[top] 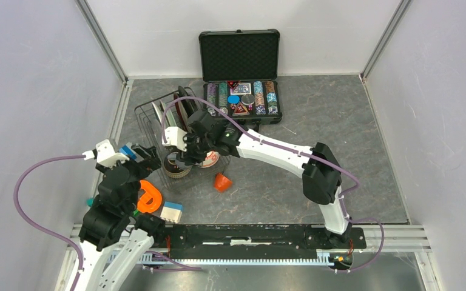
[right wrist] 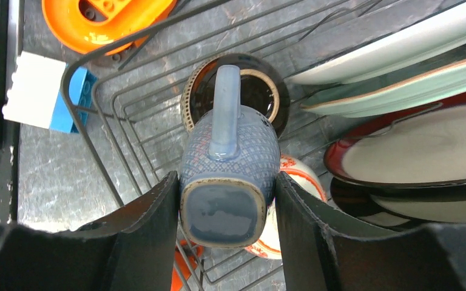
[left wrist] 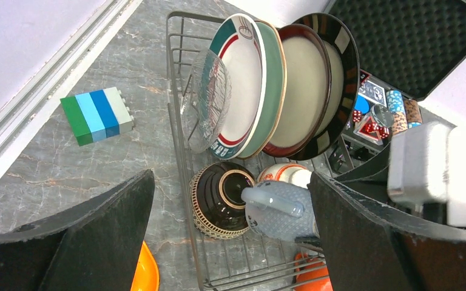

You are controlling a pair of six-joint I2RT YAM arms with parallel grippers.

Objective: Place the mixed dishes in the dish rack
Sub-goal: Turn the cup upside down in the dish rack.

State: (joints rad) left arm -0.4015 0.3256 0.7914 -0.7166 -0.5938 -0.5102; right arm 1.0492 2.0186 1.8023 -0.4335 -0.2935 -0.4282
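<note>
Round plates (left wrist: 243,85) stand upright in black wire dish rack (left wrist: 168,60); dark brown bowl (left wrist: 221,197) and white-and-orange cup (left wrist: 285,174) lie in its front section. Right gripper (right wrist: 227,206) pinches blue-grey textured mug (right wrist: 229,163) above bowl, not yet set down. Left gripper (left wrist: 230,182) spread, empty, beside rack. Small orange item (top: 221,182), probably cup, outstanding on grey marbled table (top: 340,121).

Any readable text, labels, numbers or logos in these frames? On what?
No legible text anywhere.
On the poker chip case: card and chip markings, too small to read.
On the white plate: a rim emblem, blurred.
On the red dice: white pips only, count unclear.
On the blue mug in the right claw: woven pattern, no lettering.
</note>
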